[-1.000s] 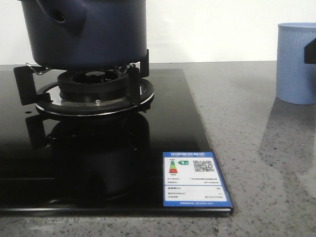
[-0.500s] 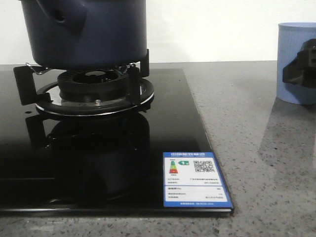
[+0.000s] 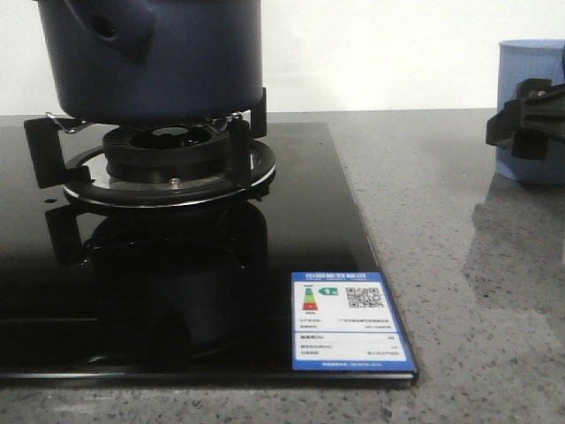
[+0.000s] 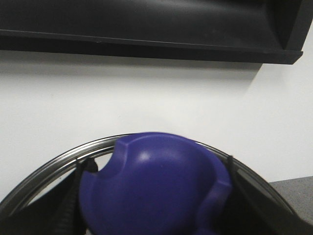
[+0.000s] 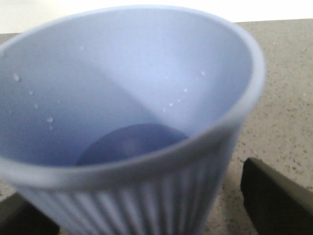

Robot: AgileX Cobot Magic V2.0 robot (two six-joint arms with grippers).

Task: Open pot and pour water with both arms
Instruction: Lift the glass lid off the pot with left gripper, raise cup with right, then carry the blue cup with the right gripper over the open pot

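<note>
The dark blue pot (image 3: pixel 159 57) sits on the burner (image 3: pixel 168 163) of a black glass stove (image 3: pixel 203 309), at about ten o'clock in the front view. My left gripper (image 4: pixel 156 205) is clamped on a purple lid knob (image 4: pixel 154 188), a metal lid rim (image 4: pixel 44 171) curving behind it. At three o'clock, my right gripper (image 5: pixel 146 210) has its fingers (image 5: pixel 274 200) spread apart on either side of a pale blue ribbed cup (image 5: pixel 132 98) standing on the grey speckled counter (image 3: pixel 459 265). Droplets cling inside the cup.
</note>
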